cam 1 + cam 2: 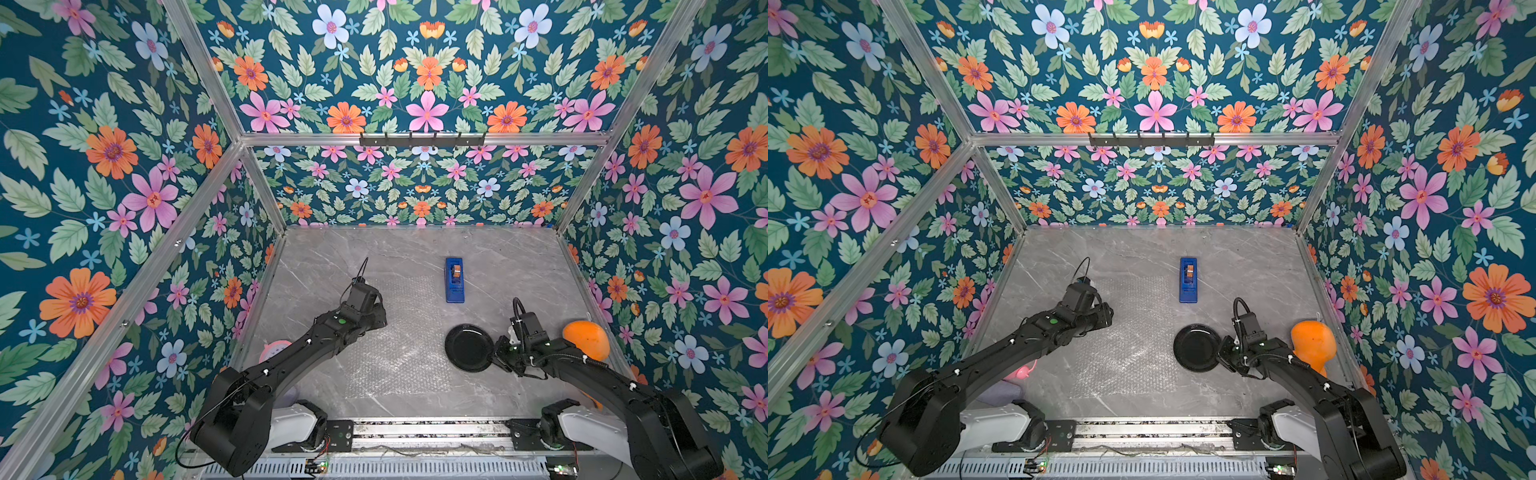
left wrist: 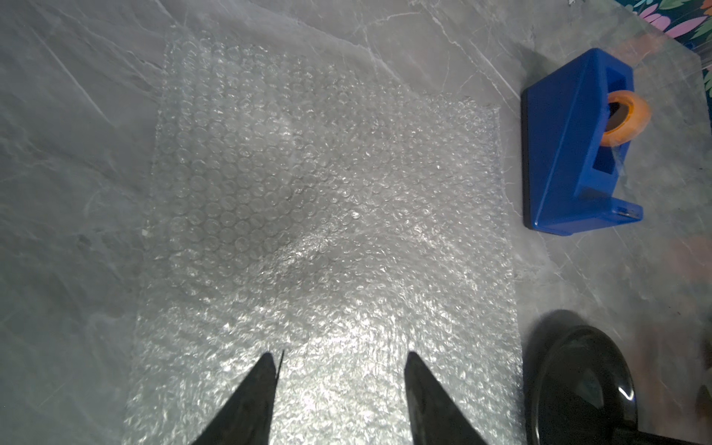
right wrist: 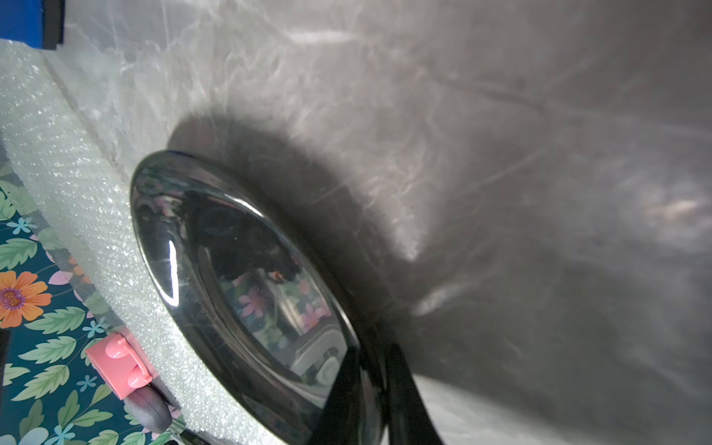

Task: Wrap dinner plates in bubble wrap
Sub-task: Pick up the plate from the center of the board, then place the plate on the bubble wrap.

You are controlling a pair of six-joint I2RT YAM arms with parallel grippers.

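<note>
The dinner plate is round and glossy black. It lies on the grey table just right of the bubble wrap, a clear bubbled sheet spread flat. My right gripper is shut on the plate's right rim, one finger above it and one below. In the right wrist view the plate casts a wide shadow. My left gripper hangs open over the left part of the bubble wrap, with nothing between its fingers.
A blue tape dispenser stands just right of the sheet's far right corner. An orange toy lies at the right wall, behind my right arm. A pink object sits by the left wall.
</note>
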